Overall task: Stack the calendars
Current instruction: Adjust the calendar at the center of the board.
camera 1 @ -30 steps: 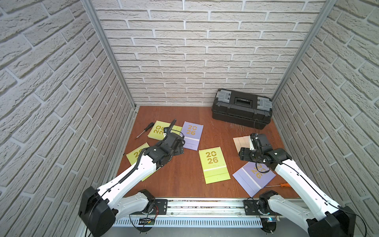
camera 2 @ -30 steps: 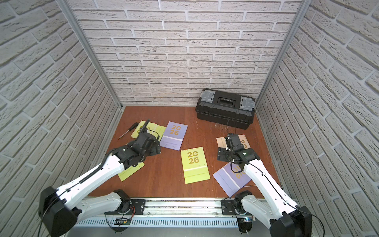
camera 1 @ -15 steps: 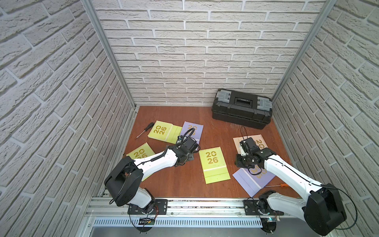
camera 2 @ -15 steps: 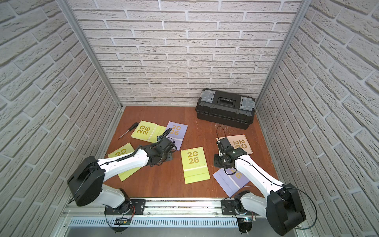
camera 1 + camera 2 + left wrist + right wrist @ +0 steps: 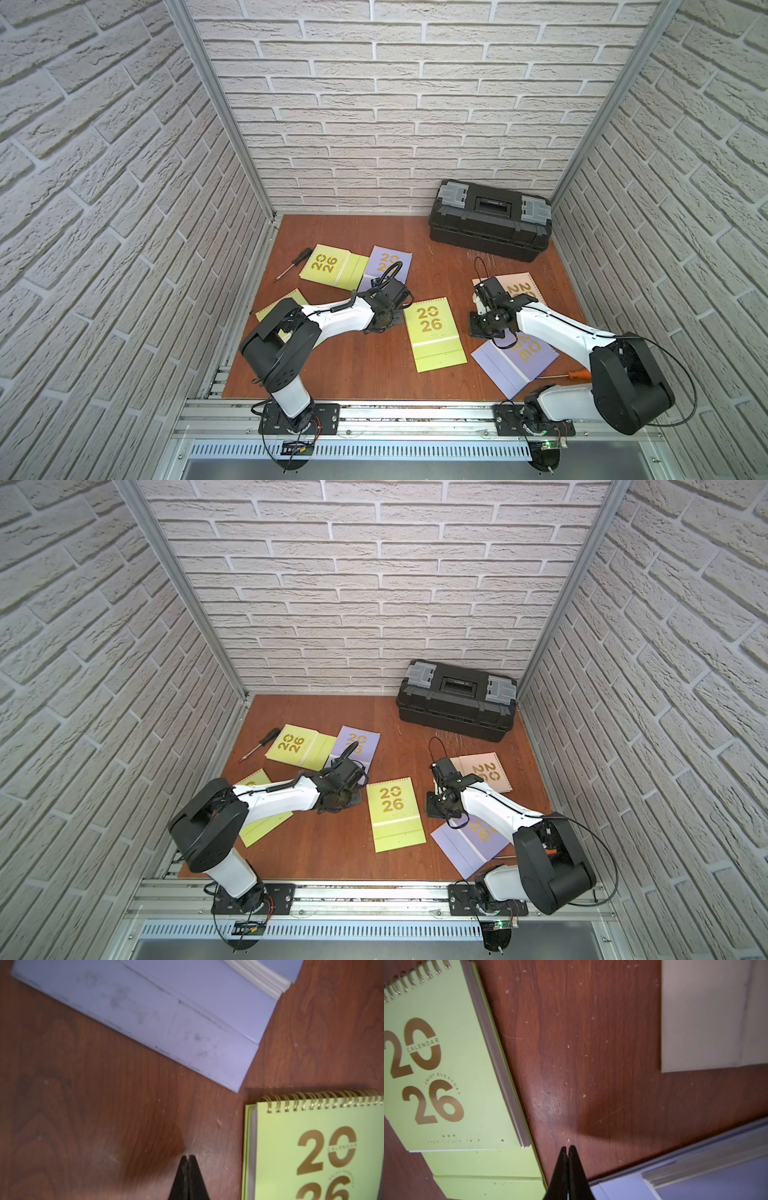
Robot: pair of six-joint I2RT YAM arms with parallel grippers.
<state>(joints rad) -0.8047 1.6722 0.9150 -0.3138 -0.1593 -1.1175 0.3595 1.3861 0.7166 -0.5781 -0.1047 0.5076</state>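
Lime calendar (image 5: 432, 332) lies between left jaws and right jaws (both pinched together, gripping nothing)

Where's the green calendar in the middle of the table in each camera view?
In a top view: the middle green calendar lies centrally, cover up.
In a top view: same spot.
Left wrist: partly cut off at the frame edge, near a lavender calendar.
Right wrist: fills one side of the frame.
Shared landmark: its gold spiral binding, seen in all four.
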